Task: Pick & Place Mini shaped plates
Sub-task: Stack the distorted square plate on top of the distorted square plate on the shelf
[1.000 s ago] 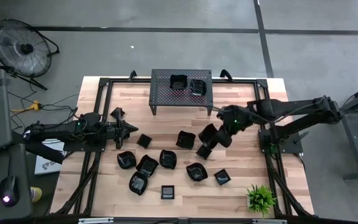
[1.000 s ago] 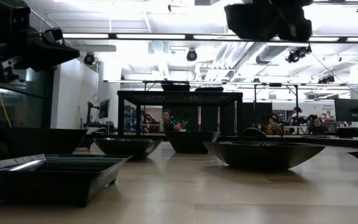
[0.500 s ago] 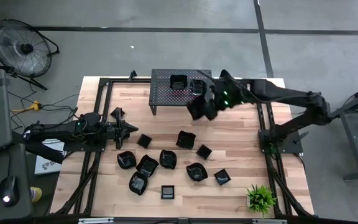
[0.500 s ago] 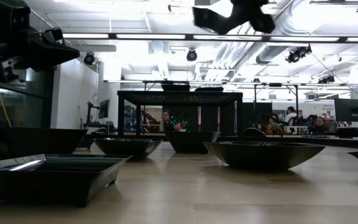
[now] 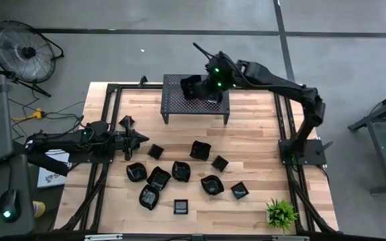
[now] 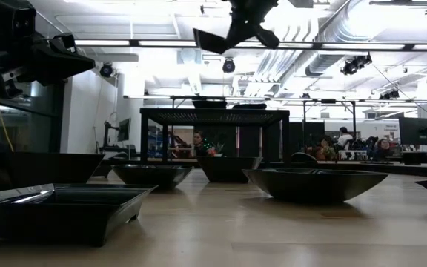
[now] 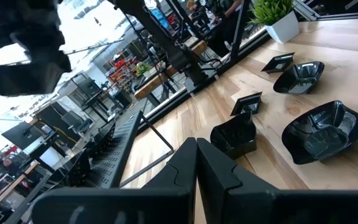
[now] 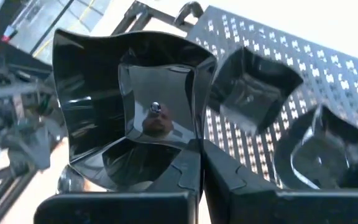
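Note:
My right gripper (image 5: 201, 86) hangs above the black perforated stand (image 5: 179, 104) at the table's far side, shut on a glossy black mini plate with a wavy rim (image 8: 135, 106). In the low view this plate (image 6: 207, 41) shows high up. Two more plates (image 8: 253, 81) (image 8: 328, 155) rest on the stand's top. Several plates (image 5: 180, 171) lie bottom-down on the wooden table's middle. My left gripper (image 5: 138, 139) waits shut and level at the table's left, touching nothing. My right gripper pinches the plate's rim at one edge (image 8: 188, 155) between its two fingers. The fingers slant down from the table's right side. The plate is lifted clear above the stand and tilted, its hollow facing the wrist camera.
A small potted plant (image 5: 280, 213) stands at the table's near right corner. The black frame rails (image 5: 290, 144) run along the table's sides. Bare wood lies between the stand and the plates (image 5: 260, 134).
My right gripper has swung from the middle of the table up and toward the far edge and the left. It has carried the plate clear of the table to above the stand. It has stayed shut on the plate and has tipped further from straight down.

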